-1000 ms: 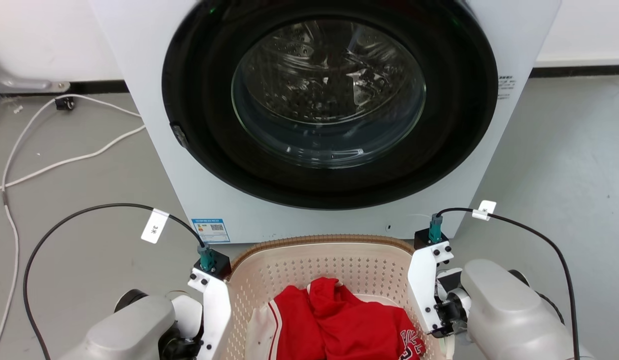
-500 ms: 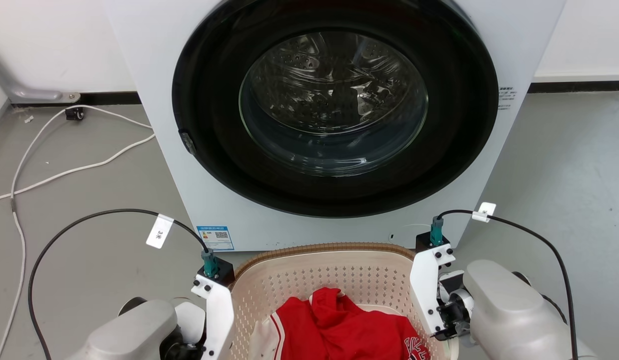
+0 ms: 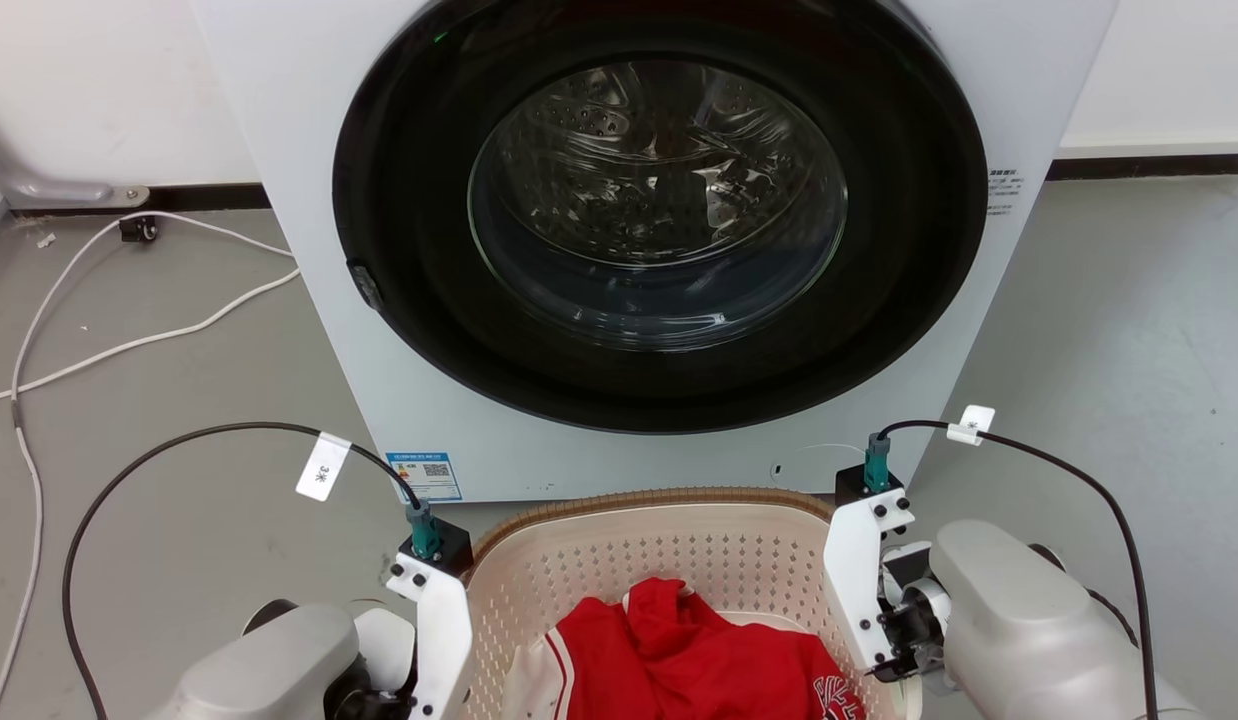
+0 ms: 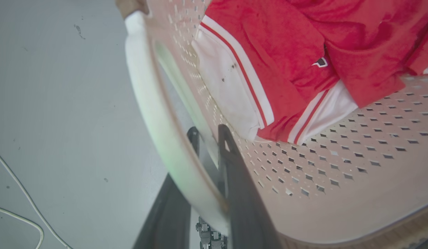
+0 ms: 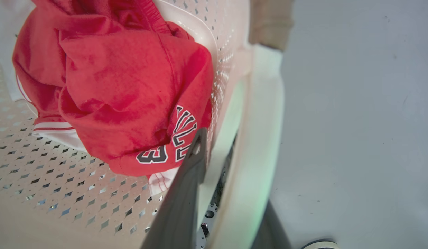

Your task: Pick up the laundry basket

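Wrist views: left gripper (image 4: pixel 208 133) and right gripper (image 5: pixel 217 145) clamp laundry basket (image 4: pixel 338 180) handles (grip partly hidden).

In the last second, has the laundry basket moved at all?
No, not noticeably. The rim of the laundry basket keeps its place beside the sticker on the washing machine; the camera shifted, not it.

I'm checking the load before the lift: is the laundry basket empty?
No, a red and white garment lies bunched inside the laundry basket.
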